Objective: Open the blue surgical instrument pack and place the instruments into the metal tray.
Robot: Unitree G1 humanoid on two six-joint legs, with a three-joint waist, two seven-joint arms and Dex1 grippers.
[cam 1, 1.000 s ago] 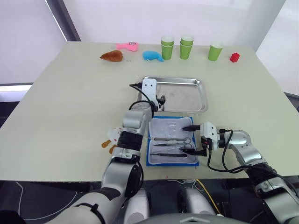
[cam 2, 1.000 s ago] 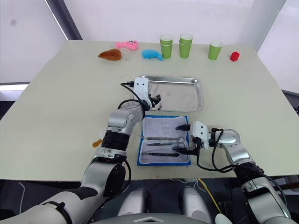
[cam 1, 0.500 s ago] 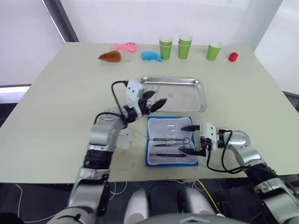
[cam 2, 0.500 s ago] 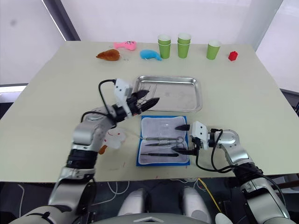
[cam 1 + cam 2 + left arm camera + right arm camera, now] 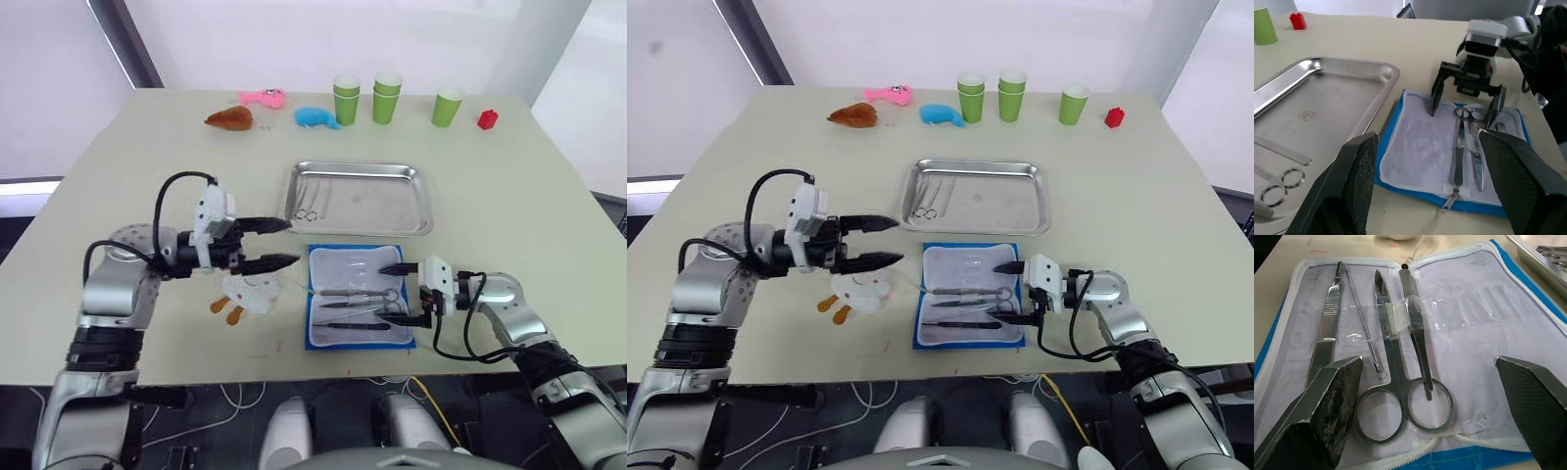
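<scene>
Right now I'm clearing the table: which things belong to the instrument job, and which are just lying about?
Job: open blue fabric instrument pack; slender metal instruments in it; shiny steel tray, scissors already inside.

Lying about: green paper cups; red block; pink, brown, blue and white toys.

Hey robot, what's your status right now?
Both pincers open: left empty, right over open blue pack. Scissors remain inside; scissors in metal tray. Nothing blocking.

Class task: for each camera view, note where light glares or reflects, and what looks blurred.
Left eye view: bright white backdrop; the shiny rectangular steel tray reflects it. Left wrist view: the tray's rim gleams, and the near black fingers look soft. Right wrist view: silver ring-handled scissors glint, and the clear plastic strip shines.
</scene>
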